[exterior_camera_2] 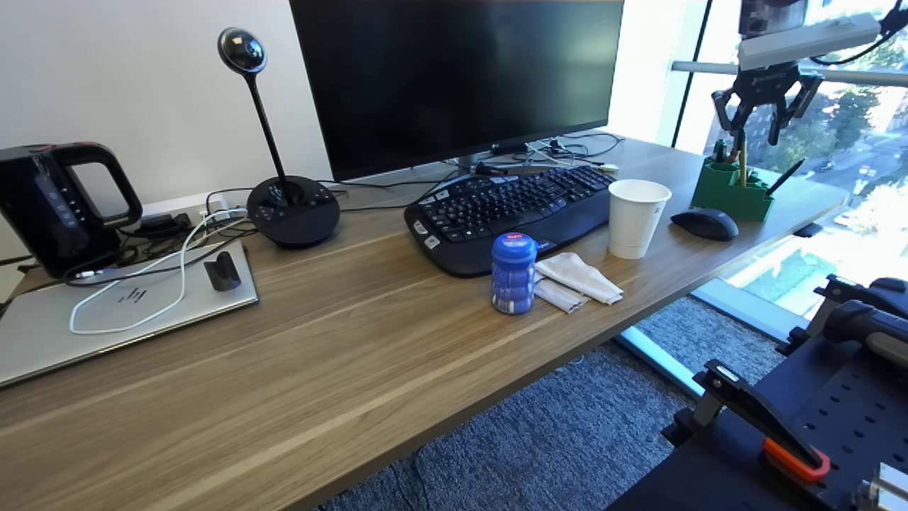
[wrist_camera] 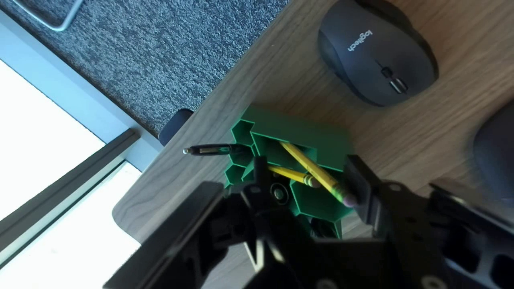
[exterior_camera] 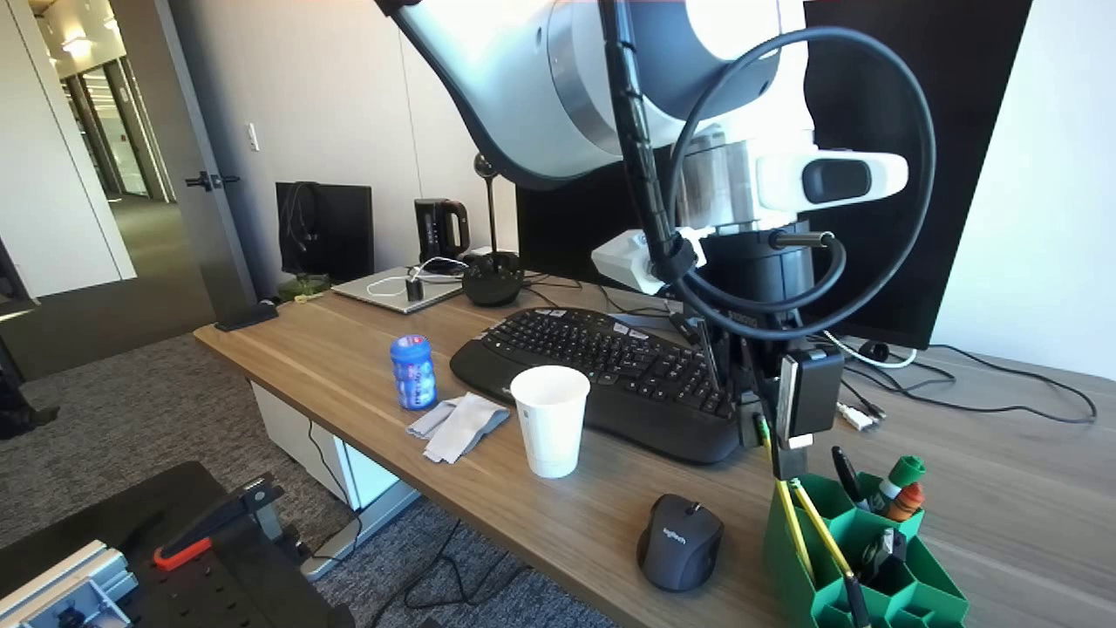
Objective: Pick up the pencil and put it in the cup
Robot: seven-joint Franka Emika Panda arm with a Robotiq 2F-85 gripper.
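Observation:
Two yellow pencils lean in the green pencil holder (wrist_camera: pixel 297 124). One pencil (wrist_camera: pixel 313 166) has its pink eraser end right beside the right-hand finger in the wrist view; I cannot tell whether they touch. The other pencil (wrist_camera: pixel 289 173) lies lower, between the fingers in that view. My gripper (wrist_camera: pixel 311 174) points down over the holder, partly open, with a clear gap between its fingers. In an exterior view the gripper (exterior_camera_2: pixel 755 135) is seen just above the upright pencil (exterior_camera_2: pixel 743 163). The white cup (exterior_camera: pixel 551 423) stands upright on the desk, away from the gripper.
A mouse (exterior_camera: pixel 680 542) sits between cup and holder. The keyboard (exterior_camera: pixel 610 375) lies behind the cup. A blue can (exterior_camera_2: pixel 514 273) and folded cloths (exterior_camera_2: pixel 578 280) are near the cup. A black pen (wrist_camera: pixel 209 149) sticks out of the holder, close to the desk edge.

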